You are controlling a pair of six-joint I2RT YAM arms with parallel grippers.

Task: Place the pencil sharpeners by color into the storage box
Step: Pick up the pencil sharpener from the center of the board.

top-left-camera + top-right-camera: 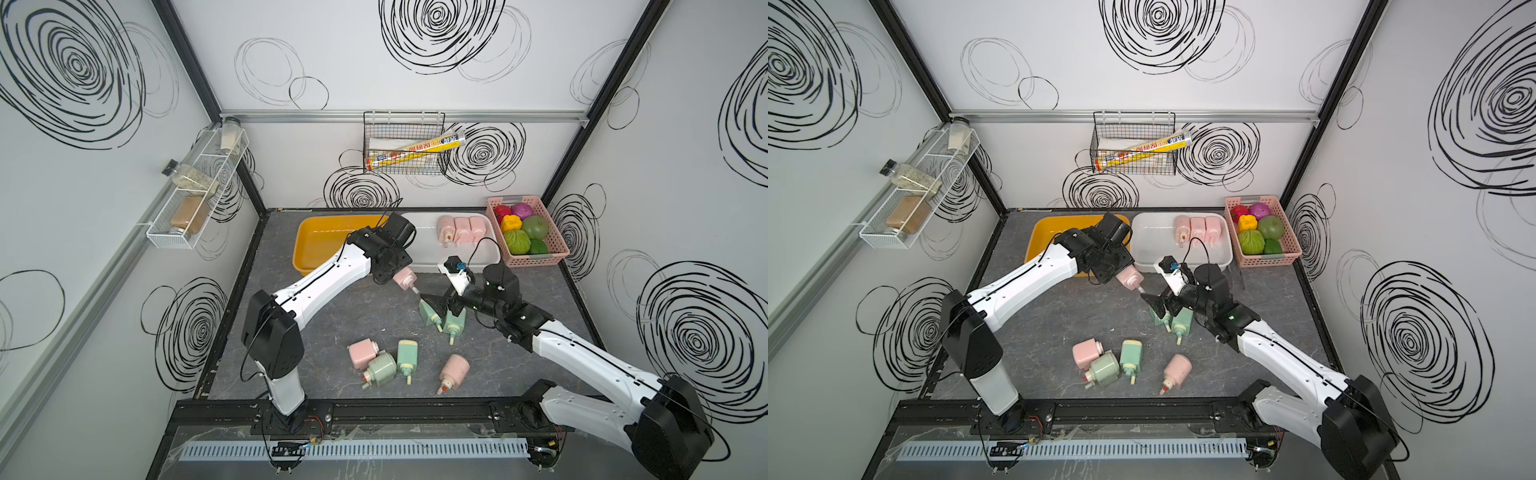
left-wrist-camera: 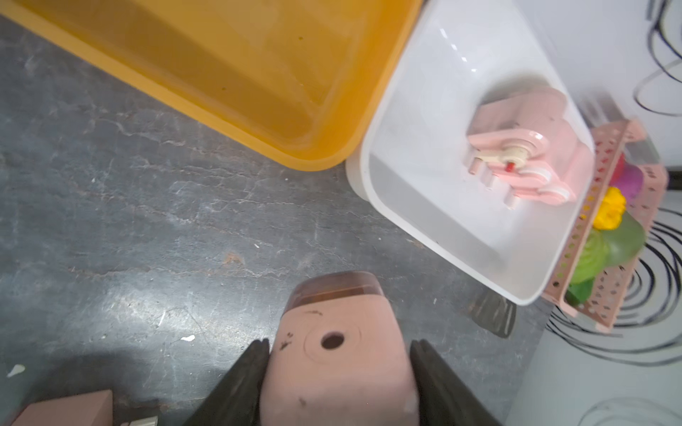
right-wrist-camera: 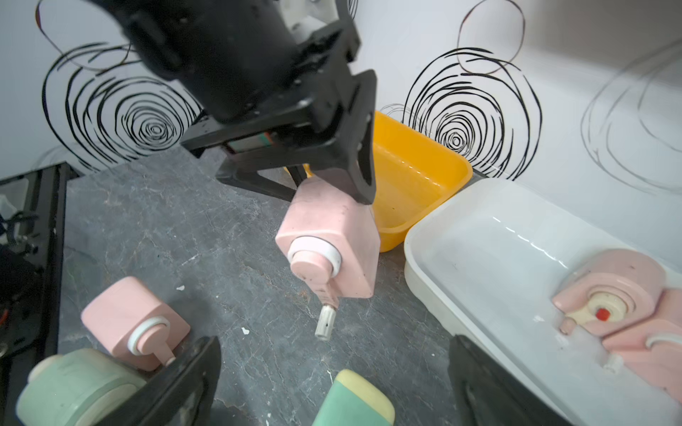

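Left wrist view: the fingers of the left gripper (image 2: 339, 345) press both flanks of a pink sharpener (image 2: 343, 387), closed firmly on it. We see it held clear of the table (image 1: 374, 316), crank stub pointing down, just before the near rim of the white tub (image 1: 432, 249). The right gripper (image 3: 334, 346) stands fully spread, grasping nothing, above two mint green sharpeners (image 1: 430, 313) lying side by side.

In both top views the white tub contains three pink sharpeners (image 1: 461, 228) in a row at its right end. The yellow tub (image 1: 316, 245) touches its left side. A pink basket (image 1: 536, 259) just beside its right end holds toy fruits and vegetables (image 1: 517, 241). Four further sharpeners (image 1: 407, 355), two pink and two green, lie near the front edge.
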